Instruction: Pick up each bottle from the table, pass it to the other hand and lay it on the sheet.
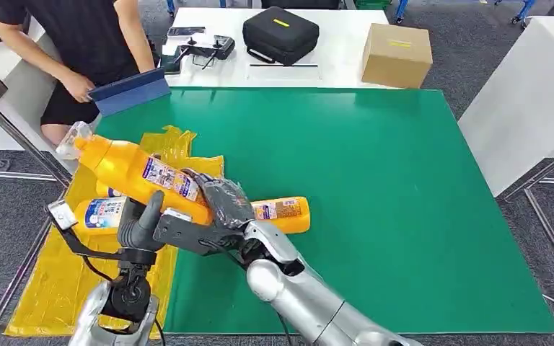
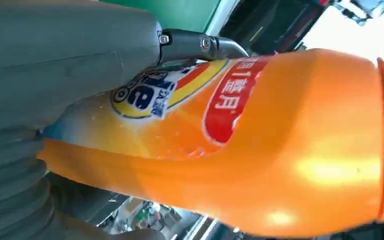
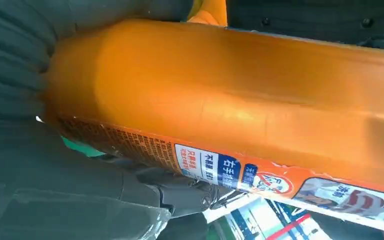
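An orange bottle [image 1: 137,169] with a clear cap hangs tilted above the yellow sheet [image 1: 50,281], cap toward the far left. My right hand [image 1: 220,198] wraps its lower body with dark fingers. My left hand [image 1: 144,227] is open below the same bottle, thumb up against it. In the left wrist view the bottle [image 2: 280,150] lies against the grey thumb; in the right wrist view the bottle [image 3: 230,90] lies across the palm. A second orange bottle [image 1: 101,213] lies on the sheet under the held one. A third bottle [image 1: 285,211] lies on the green mat [image 1: 375,187] behind my right hand.
A person at the far left holds a blue board [image 1: 130,92] at the mat's corner. On the white table behind stand a black case [image 1: 280,34], a cardboard box [image 1: 397,54] and a controller [image 1: 198,47]. Another white table [image 1: 526,94] stands at the right.
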